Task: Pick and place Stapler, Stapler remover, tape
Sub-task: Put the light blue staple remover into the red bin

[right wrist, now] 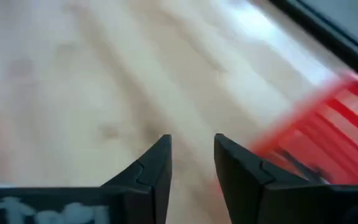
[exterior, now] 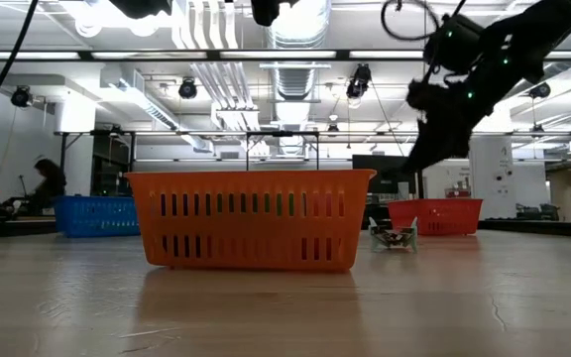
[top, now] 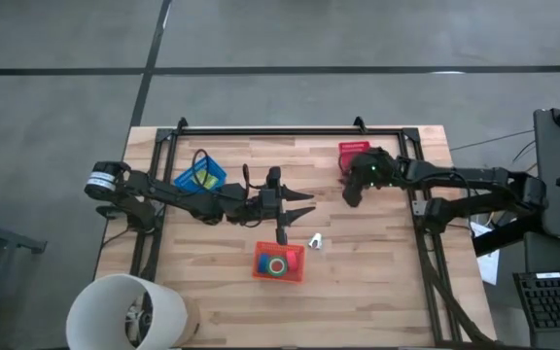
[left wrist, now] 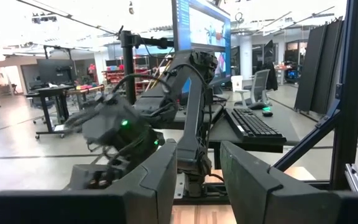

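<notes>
My left gripper (top: 307, 205) (left wrist: 197, 149) is open and empty. It hovers above the middle of the table, just beyond the orange basket (top: 278, 262) (exterior: 251, 218), which holds a green tape roll (top: 277, 265) and a red one (top: 264, 261). The small metal staple remover (top: 315, 239) (exterior: 393, 236) lies on the wood to the right of that basket. My right gripper (top: 350, 197) (right wrist: 191, 140) is open and empty, raised above the table just in front of the red basket (top: 353, 153) (right wrist: 328, 130). I see no stapler clearly.
A blue basket (top: 200, 175) (exterior: 97, 213) stands at the far left under my left arm. A white bucket (top: 129, 311) sits at the table's near left corner. Bare wood lies along the near edge and on the right (top: 377, 282).
</notes>
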